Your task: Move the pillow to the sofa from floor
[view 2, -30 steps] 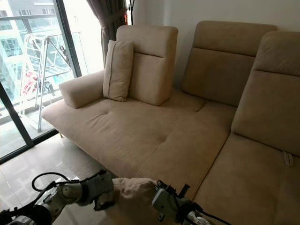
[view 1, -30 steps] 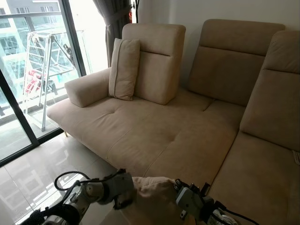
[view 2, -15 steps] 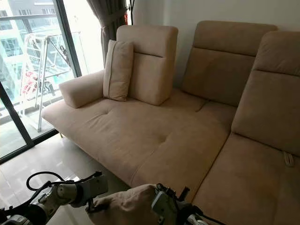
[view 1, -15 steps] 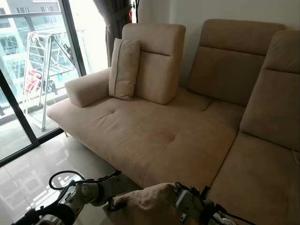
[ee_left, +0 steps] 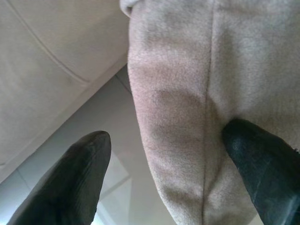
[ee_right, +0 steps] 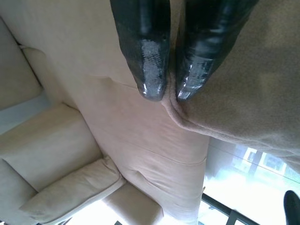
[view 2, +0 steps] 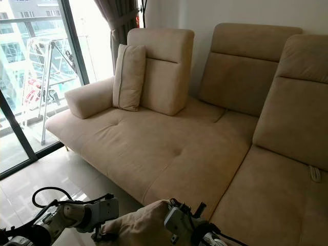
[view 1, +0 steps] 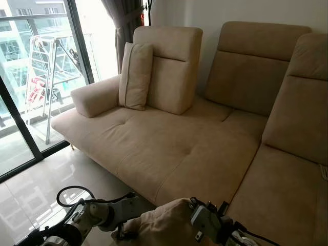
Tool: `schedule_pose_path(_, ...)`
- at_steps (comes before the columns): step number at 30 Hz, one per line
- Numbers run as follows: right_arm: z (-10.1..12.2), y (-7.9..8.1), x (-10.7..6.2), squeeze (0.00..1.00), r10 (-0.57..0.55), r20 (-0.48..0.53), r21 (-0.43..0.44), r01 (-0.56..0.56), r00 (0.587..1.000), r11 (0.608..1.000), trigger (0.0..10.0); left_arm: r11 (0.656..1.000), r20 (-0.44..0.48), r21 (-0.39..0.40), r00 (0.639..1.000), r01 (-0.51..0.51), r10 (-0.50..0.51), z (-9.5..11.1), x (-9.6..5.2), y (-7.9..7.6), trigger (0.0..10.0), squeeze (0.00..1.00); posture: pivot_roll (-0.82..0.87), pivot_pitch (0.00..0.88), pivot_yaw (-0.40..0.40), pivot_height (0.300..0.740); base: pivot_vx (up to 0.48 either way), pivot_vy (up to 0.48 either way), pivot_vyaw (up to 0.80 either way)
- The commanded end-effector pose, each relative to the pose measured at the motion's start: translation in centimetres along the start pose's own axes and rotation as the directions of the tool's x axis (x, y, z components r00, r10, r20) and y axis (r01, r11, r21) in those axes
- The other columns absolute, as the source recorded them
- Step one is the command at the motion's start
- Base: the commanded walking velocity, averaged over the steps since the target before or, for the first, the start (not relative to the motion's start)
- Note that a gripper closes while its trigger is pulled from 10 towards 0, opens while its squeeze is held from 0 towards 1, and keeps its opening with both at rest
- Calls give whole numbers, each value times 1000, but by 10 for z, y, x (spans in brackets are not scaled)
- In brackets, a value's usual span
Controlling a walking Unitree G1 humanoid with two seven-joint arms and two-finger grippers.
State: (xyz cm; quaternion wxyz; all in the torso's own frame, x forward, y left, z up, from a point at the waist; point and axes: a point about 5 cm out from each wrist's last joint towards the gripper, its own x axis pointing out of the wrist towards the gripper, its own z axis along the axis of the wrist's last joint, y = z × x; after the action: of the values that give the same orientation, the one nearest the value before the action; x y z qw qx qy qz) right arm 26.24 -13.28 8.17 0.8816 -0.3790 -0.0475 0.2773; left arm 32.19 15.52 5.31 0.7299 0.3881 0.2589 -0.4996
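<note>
A tan pillow (view 1: 161, 225) hangs low in front of the beige sofa (view 1: 169, 146), just off its front seat edge, above the tiled floor. My right gripper (view 1: 197, 226) is shut on the pillow's seamed edge (ee_right: 197, 117). My left gripper (view 1: 122, 233) is at the pillow's other end, open. Its fingers are spread wide around the pillow's edge (ee_left: 187, 117). One left fingertip (ee_left: 262, 164) presses the fabric, while the other (ee_left: 70, 183) stands apart from it.
A second tan pillow (view 1: 136, 75) leans upright against the sofa's backrest beside the armrest (view 1: 95, 95). Glossy floor tiles (view 1: 46, 179) stretch left to a glass balcony door (view 1: 20, 128), with a drying rack (view 1: 48, 66) outside. The wide seat (view 1: 205, 154) lies beyond the held pillow.
The pillow's left end has stayed at about the same height. My left gripper has moved only a little. The right gripper has barely moved.
</note>
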Motion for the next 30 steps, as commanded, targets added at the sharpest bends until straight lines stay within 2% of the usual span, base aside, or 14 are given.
schedule_pose_path(1, 31, -25, 10, 0, -116, 147, -46, 124, 982, 991, 0, 999, -46, -3, 998, 42, -42, -10, 1, -7, 10000, 0, 116, 0, 39, 601, 0, 0, 0)
schedule_pose_path(5, 33, -29, 11, 0, -136, 151, -78, 149, 979, 986, 0, 998, -30, -13, 998, 58, -58, -8, 1, -9, 10000, 0, 118, 0, 38, 601, 0, 0, 0)
schedule_pose_path(6, 34, -30, 11, 0, -146, 152, -96, 162, 977, 982, 0, 997, -17, -16, 997, 75, -75, -6, 1, -9, 1804, 0, 118, 0, 38, 601, 0, 0, 0)
schedule_pose_path(8, 34, -30, 11, 0, -146, 152, -96, 162, 977, 982, 0, 997, -17, -16, 997, 75, -75, -6, 1, -9, 1804, 0, 118, 0, 38, 601, 0, 0, 0)
schedule_pose_path(9, 35, -32, 11, 0, -159, 155, -118, 178, 975, 977, 0, 995, -4, -20, 995, 98, -99, -5, 1, -10, 0, 0, 118, 0, 38, 601, 0, 0, 0)
schedule_pose_path(15, 36, -38, 11, 0, -205, 160, -148, 228, 966, 962, 0, 993, 18, -8, 993, 120, -119, -3, -1, -10, 0, 0, 115, 0, 38, 601, 0, 0, 0)
schedule_pose_path(17, 35, -43, 11, 0, -246, 157, -145, 269, 956, 952, 10000, 998, 30, 30, 998, 54, -55, 4, -5, 1, 0, 0, 116, 0, 36, 601, 0, 0, 0)
schedule_pose_path(18, 35, -43, 11, 0, -246, 157, -145, 269, 956, 952, 10000, 998, 30, 30, 998, 54, -55, 4, -5, 1, 0, 0, 116, 0, 36, 601, 0, 0, 0)
schedule_pose_path(21, 35, -41, 11, 0, -252, 152, -129, 272, 956, 954, 10000, 998, 43, 52, 999, -26, 24, 12, -9, 13, 0, 0, 116, 0, 36, 601, 0, 0, 0)
schedule_pose_path(23, 35, -41, 11, 0, -252, 152, -129, 272, 956, 954, 10000, 998, 43, 52, 999, -26, 24, 12, -9, 13, 0, 0, 116, 0, 36, 601, 0, 0, 0)
schedule_pose_path(25, 39, -35, 11, 0, -234, 177, -108, 256, 956, 961, 10000, 991, 45, 91, 995, -93, 89, 20, -15, 27, 0, 0, 115, 0, 35, 601, 0, 0, 0)
schedule_pose_path(29, 44, -31, 11, 0, -224, 204, -100, 248, 953, 964, 10000, 986, 39, 122, 994, -111, 107, 25, -20, 34, 0, 0, 117, 0, 34, 601, 0, 0, 0)
schedule_pose_path(30, 46, -31, 11, 0, -227, 212, -96, 252, 950, 963, 10000, 984, 29, 138, 994, -111, 108, 27, -22, 36, 2471, 0, 116, 0, 34, 601, 0, 0, 0)
